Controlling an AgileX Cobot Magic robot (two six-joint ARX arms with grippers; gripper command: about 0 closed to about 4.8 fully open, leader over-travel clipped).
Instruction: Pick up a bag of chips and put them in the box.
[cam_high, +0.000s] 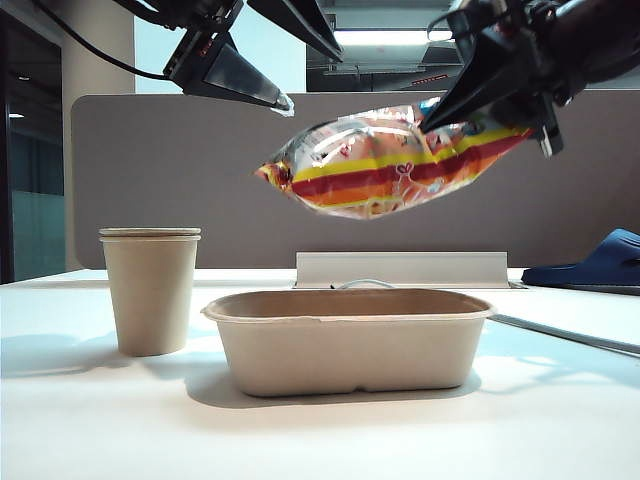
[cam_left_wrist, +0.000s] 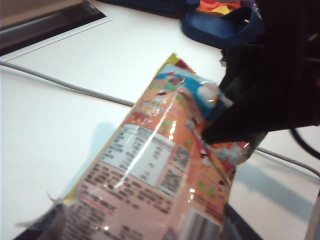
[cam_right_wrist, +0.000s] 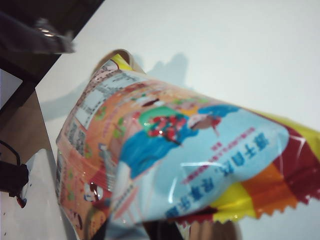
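Observation:
The bag of chips (cam_high: 380, 165) hangs tilted in the air above the beige box (cam_high: 340, 355), which stands open on the white table. My right gripper (cam_high: 455, 110) is shut on the bag's higher right end; the left wrist view shows its dark fingers (cam_left_wrist: 235, 125) pinching the bag (cam_left_wrist: 155, 165). In the right wrist view the bag (cam_right_wrist: 175, 145) fills the frame and hides most of the right gripper (cam_right_wrist: 165, 230). My left gripper (cam_high: 305, 75) stands open just above the bag's lower left end, apart from it. Its dark fingers (cam_left_wrist: 240, 225) hang above that end.
A stack of paper cups stands left of the box. Behind the box lies a metal strip (cam_high: 400, 268), with a blue slipper (cam_high: 600, 265) at the far right. A grey cable (cam_left_wrist: 75, 87) runs across the table. A grey partition closes the back.

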